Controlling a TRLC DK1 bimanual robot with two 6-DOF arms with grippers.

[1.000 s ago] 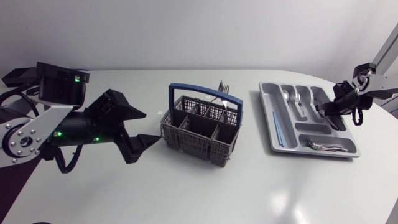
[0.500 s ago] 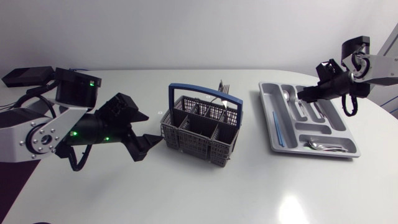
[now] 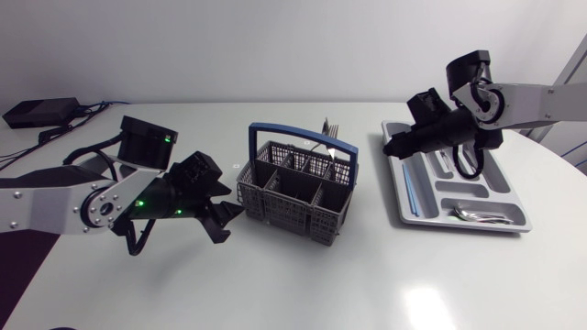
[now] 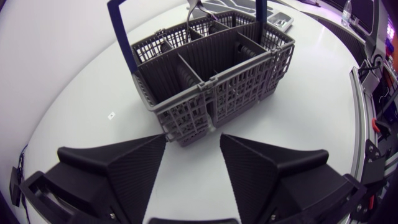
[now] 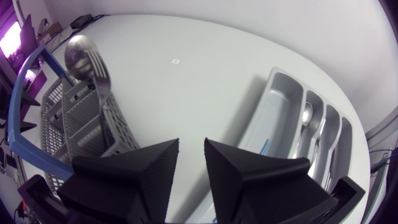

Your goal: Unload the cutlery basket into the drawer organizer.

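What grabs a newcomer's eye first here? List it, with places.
The grey cutlery basket with its blue handle stands mid-table, a spoon poking from a far compartment. The left gripper is open, the basket's corner just ahead of it. The right gripper, open and empty, hangs above the left edge of the drawer organizer.

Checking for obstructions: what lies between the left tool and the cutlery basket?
Nothing: only bare table separates the left tool from the basket, as the left wrist view shows most clearly.
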